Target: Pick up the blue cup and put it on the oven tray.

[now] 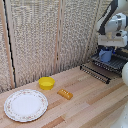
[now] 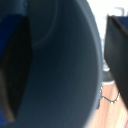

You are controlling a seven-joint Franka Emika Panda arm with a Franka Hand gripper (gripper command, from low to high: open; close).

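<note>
A floral plate (image 1: 26, 105) lies at the tabletop's (image 1: 85, 105) near edge, with a yellow bowl (image 1: 46, 83) behind it. Farthest back, the fingers (image 1: 106, 50) are letting go of the blue cup (image 1: 105, 55) on the oven tray (image 1: 102, 68); the cup's inside fills the wrist view.

The exterior view is evenly and softly lit, low in resolution and grainy. The yellow bowl (image 1: 46, 83) casts only a faint shadow on the wooden surface (image 1: 85, 97) just beside it. Near the bowl, the white plate (image 1: 25, 105) looks slightly washed out. The wrist view is dim and badly out of focus: the blue cup (image 2: 60, 65) fills it as a dark blur, with overexposed white glare beyond its rim.
</note>
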